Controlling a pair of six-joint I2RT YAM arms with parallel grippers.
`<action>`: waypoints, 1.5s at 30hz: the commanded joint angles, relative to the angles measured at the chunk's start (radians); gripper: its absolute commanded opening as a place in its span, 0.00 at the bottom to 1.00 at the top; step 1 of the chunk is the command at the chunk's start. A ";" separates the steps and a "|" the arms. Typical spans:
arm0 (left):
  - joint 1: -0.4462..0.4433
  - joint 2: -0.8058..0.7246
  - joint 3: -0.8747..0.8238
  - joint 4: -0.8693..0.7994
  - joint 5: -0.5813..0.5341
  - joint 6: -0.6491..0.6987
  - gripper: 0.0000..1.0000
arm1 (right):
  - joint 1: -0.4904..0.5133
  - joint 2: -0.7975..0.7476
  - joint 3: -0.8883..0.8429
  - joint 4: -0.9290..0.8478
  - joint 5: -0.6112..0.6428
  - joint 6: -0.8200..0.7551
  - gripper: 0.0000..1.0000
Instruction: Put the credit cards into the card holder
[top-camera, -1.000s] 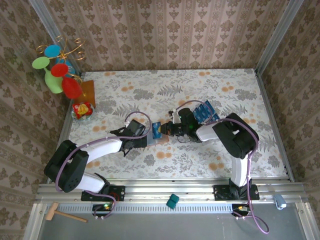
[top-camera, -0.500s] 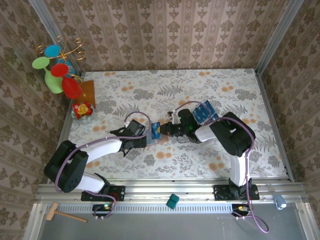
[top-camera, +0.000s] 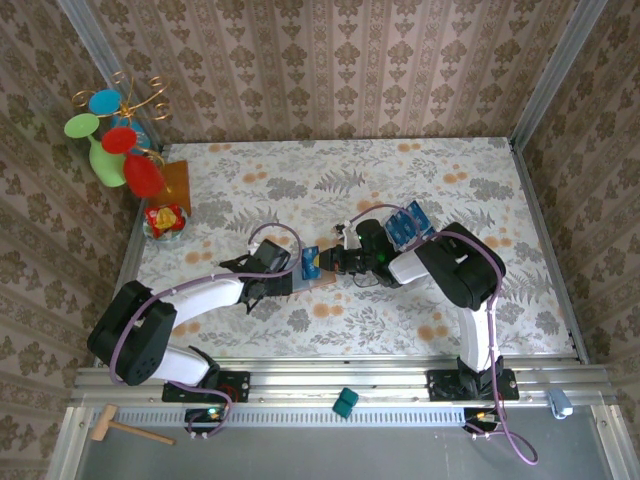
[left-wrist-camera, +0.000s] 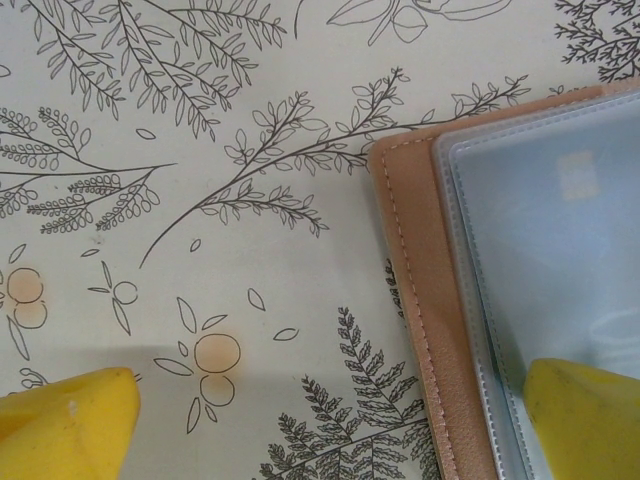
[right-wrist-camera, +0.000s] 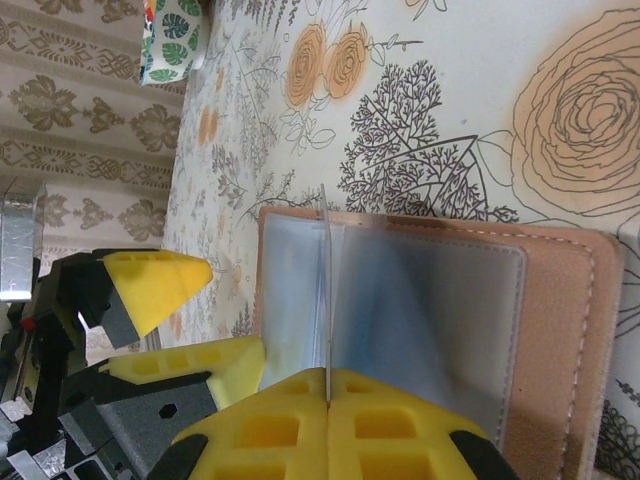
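Pinching the card (right-wrist-camera: 326, 300) edge-on in our right jaws, we must square it to the holder (right-wrist-camera: 560, 330) and slide gently while our spread left jaws brace it.

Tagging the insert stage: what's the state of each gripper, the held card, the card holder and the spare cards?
left gripper: open, one finger over the holder's lining.
right gripper: shut on one credit card.
credit card: held nearly flat over the holder.
card holder: open, flat on the table.
other credit cards: not yet in the holder.
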 joint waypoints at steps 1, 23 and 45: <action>0.003 -0.007 -0.024 -0.049 -0.015 -0.012 1.00 | 0.004 0.015 -0.018 0.032 -0.033 0.013 0.00; 0.095 0.027 0.065 -0.034 0.016 0.044 1.00 | 0.003 -0.041 -0.063 0.016 0.014 0.013 0.00; 0.083 -0.089 0.059 -0.067 0.062 0.051 1.00 | 0.003 -0.146 -0.014 -0.044 0.013 0.034 0.00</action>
